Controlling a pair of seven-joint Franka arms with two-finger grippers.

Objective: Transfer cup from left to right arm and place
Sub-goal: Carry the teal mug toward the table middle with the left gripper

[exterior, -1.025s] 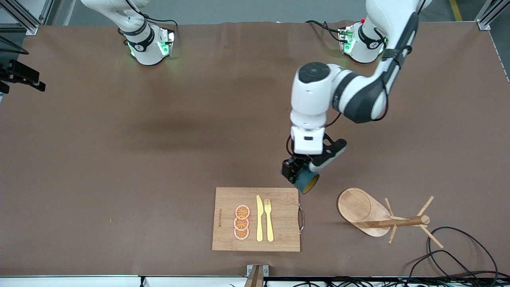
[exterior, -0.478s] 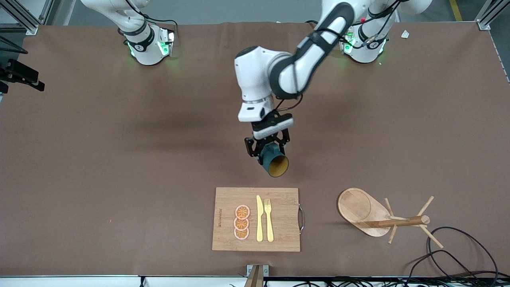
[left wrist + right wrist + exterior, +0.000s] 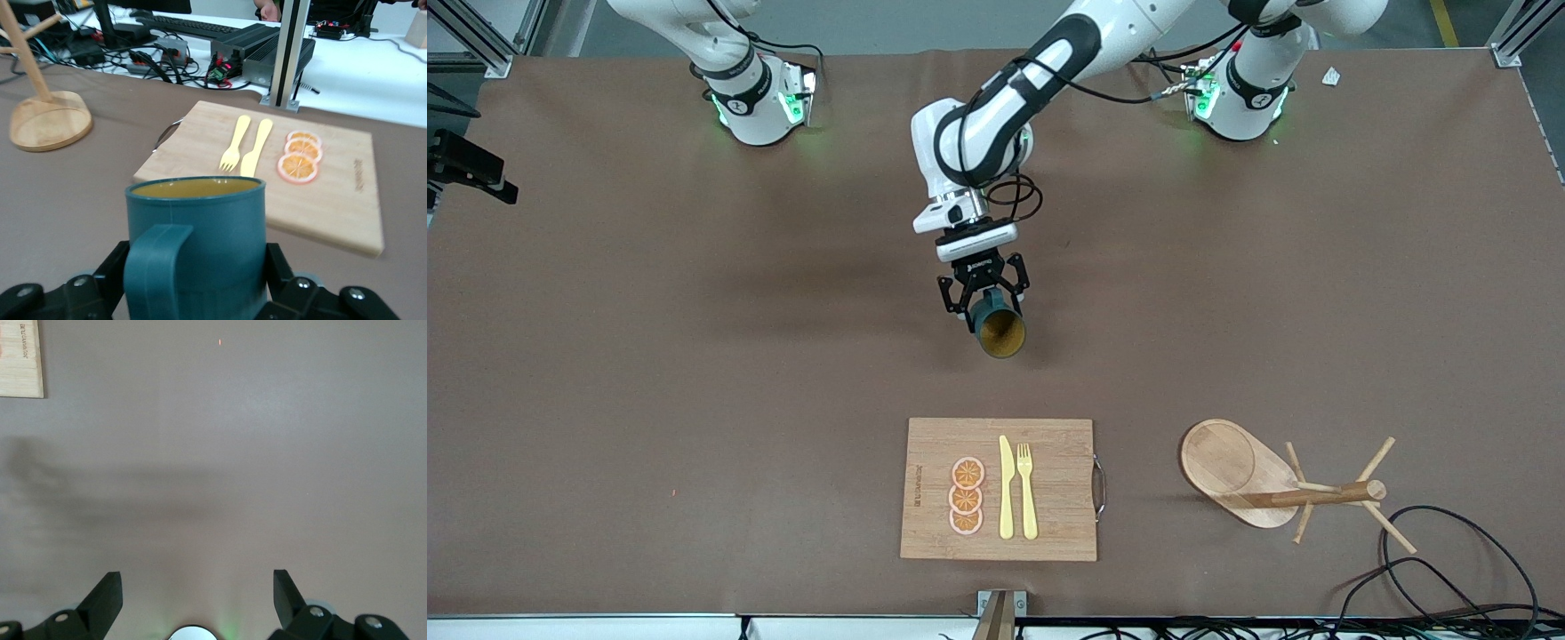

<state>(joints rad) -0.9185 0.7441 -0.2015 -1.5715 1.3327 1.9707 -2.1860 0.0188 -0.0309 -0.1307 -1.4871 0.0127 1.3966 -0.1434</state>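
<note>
left gripper (image 3: 983, 302) is up in the air over bare table (image 3: 694, 356), about mid-table, w/ its fingers (image 3: 110, 267) clamped on the cup (image 3: 996, 329). cup is dark teal w/ mustard-yellow inside, tipped so its mouth faces the front camera; in left wrist view the cup (image 3: 197, 247) fills the foreground, small handle turned toward the wrist cam, one black finger on each side of the body, touching it. cutting board (image 3: 1000, 489) lies on the table nearer the front camera than the spot under the cup, well apart from it. on the board: three orange slices (image 3: 967, 496) in a row, then a yellow knife (image 3: 1006, 487) and yellow fork (image 3: 1027, 489) side by side, slices toward the right arm's end. wooden mug stand (image 3: 1263, 480) sits beside the board toward the left arm's end, standing upright on its base, pegs sticking out. black cables (image 3: 1449, 569) near it at the table edge. right gripper (image 3: 197, 600) waits w/ fingers spread wide apart, nothing between them, only bare table and a board corner (image 3: 20, 360) below; right arm's base (image 3: 756, 98) only shows in front view.
</note>
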